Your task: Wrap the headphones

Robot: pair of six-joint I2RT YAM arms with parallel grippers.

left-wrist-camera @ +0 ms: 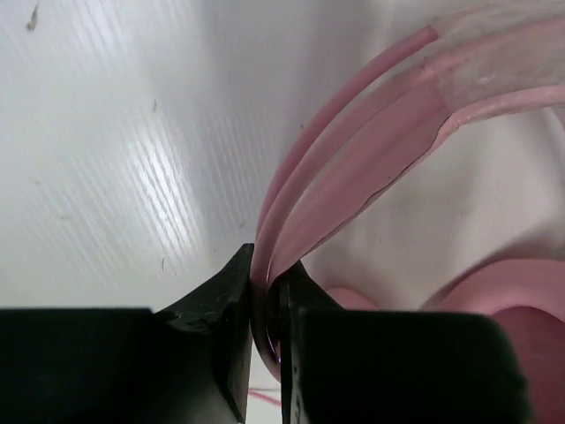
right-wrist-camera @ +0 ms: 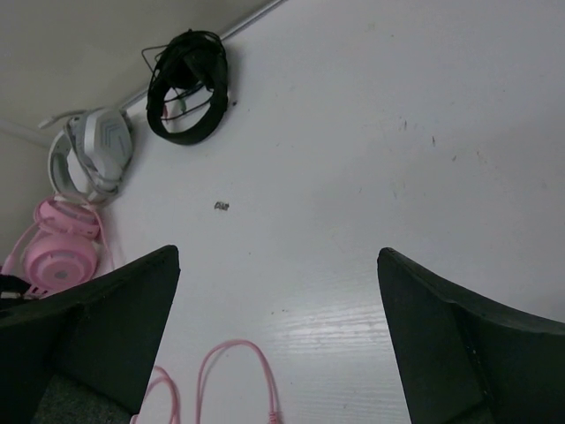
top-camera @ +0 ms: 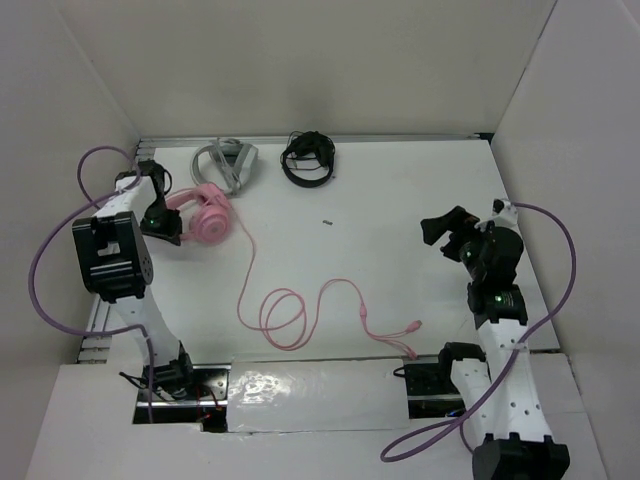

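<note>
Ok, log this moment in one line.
left gripper: shut on headphones headband | right gripper: open, empty, above table | cable: unwrapped, loose on table

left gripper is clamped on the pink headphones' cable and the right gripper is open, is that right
Not quite. The left gripper is shut on the pink headphones' thin headband, not the cable; the left wrist view shows the band pinched between its fingers. The cable lies loose on the table. The right gripper is open, as you said.
</note>
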